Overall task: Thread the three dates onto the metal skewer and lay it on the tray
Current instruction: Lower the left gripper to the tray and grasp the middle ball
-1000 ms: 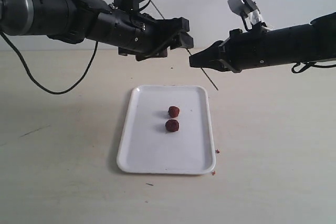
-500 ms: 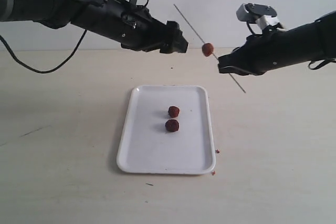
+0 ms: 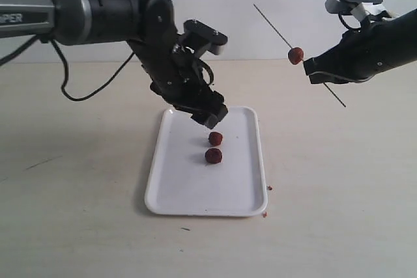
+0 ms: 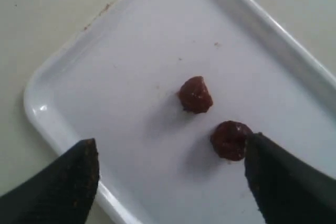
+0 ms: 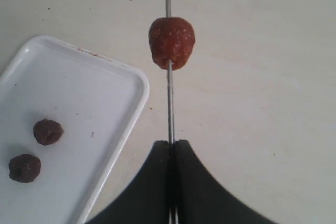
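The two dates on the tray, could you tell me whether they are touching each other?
Apart. The left wrist view shows bare white tray between one date and the other date.

tray (image 3: pixel 189 187) glossy smooth plastic | skewer (image 5: pixel 169 103) bare grey metal | dates (image 4: pixel 195 94) wrinkled, dull | table (image 3: pixel 78 226) matt

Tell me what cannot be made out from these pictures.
- The skewer: in the right wrist view its upper end is cut off by the edge, its lower part hidden between the right gripper's shut fingers.
- The tray: the left wrist view cuts off part of it.
- One date: the left gripper's finger hides its edge in the left wrist view.
- The crumbs: exterior view, too small to identify.
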Robot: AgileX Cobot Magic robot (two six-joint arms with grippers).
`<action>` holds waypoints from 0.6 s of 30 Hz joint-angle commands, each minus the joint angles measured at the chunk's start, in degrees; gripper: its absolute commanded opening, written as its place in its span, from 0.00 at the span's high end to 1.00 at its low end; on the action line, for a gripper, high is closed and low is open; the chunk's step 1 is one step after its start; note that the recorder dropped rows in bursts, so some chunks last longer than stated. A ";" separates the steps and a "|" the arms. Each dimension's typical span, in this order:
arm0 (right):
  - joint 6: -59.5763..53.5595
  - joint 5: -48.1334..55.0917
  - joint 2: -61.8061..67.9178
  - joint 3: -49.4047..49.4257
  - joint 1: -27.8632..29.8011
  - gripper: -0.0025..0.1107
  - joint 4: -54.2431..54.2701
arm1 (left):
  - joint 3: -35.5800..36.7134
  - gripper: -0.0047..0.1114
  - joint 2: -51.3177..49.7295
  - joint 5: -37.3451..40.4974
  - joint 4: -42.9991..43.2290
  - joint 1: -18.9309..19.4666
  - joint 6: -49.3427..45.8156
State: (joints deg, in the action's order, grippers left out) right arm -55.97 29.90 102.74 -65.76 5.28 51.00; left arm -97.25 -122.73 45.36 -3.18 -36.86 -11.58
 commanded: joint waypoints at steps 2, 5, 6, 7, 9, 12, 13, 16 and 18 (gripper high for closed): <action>0.22 0.22 -0.60 -0.35 0.18 0.98 -0.34 | -7.01 0.32 -4.48 7.48 3.18 -2.43 8.33; 0.22 0.35 -0.60 -0.35 0.05 0.98 0.05 | -10.33 0.32 -7.65 11.89 3.18 -3.27 10.86; 0.22 0.35 -0.60 -0.35 0.05 0.98 0.05 | -11.29 0.32 -8.55 12.03 3.18 -3.70 12.66; 0.22 0.35 -0.60 -0.35 0.05 0.98 0.05 | -11.96 0.32 -9.32 12.03 3.18 -3.92 14.06; 0.22 0.35 -0.60 -0.35 0.05 0.98 0.05 | -12.97 0.32 -10.75 11.91 3.80 -4.72 17.61; 0.22 0.35 -0.60 -0.35 0.05 0.98 0.05 | -14.12 0.32 -12.19 12.27 8.05 -5.59 23.12; 0.22 0.35 -0.60 -0.35 0.05 0.98 0.05 | -14.16 0.32 -12.64 12.46 9.65 -5.89 25.00; 0.22 0.35 -0.60 -0.35 0.05 0.98 0.28 | -14.16 0.32 -13.63 13.30 10.93 -6.27 27.35; 0.11 0.35 -0.60 -0.35 0.05 0.98 0.85 | -14.16 0.32 -14.32 13.99 10.93 -6.39 28.52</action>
State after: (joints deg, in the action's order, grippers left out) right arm -55.75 30.14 102.74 -65.76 5.28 51.16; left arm -110.80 -136.27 58.21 6.67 -42.92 14.55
